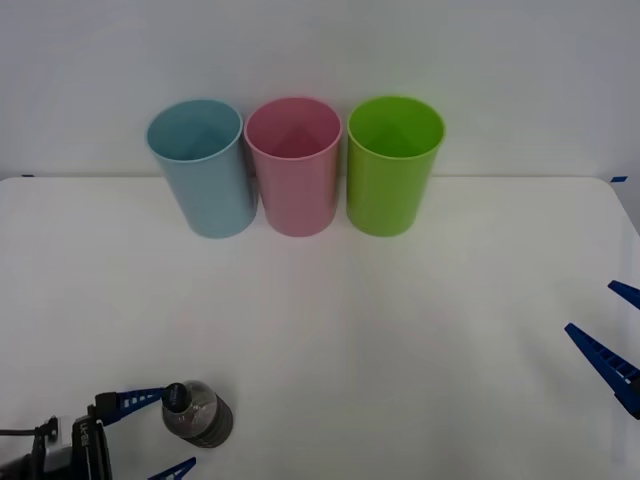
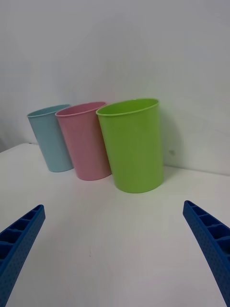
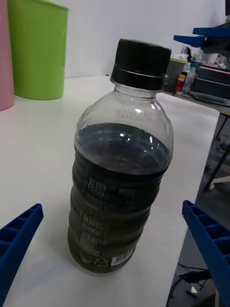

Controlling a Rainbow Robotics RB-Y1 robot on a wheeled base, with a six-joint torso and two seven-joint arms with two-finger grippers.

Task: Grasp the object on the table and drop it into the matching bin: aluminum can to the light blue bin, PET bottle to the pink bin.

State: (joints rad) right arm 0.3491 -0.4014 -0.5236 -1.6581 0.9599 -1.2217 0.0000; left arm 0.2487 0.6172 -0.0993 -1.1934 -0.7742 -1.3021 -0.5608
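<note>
The bottle (image 1: 198, 413) is stood near left, between the wide-open fingers of the left gripper (image 1: 160, 432); nothing is held; next, a squeeze is needed; the right gripper (image 1: 612, 335) is parked open.

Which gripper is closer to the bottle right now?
Left. The left gripper is open around the bottle; the right gripper waits open at the table's right edge.
</note>
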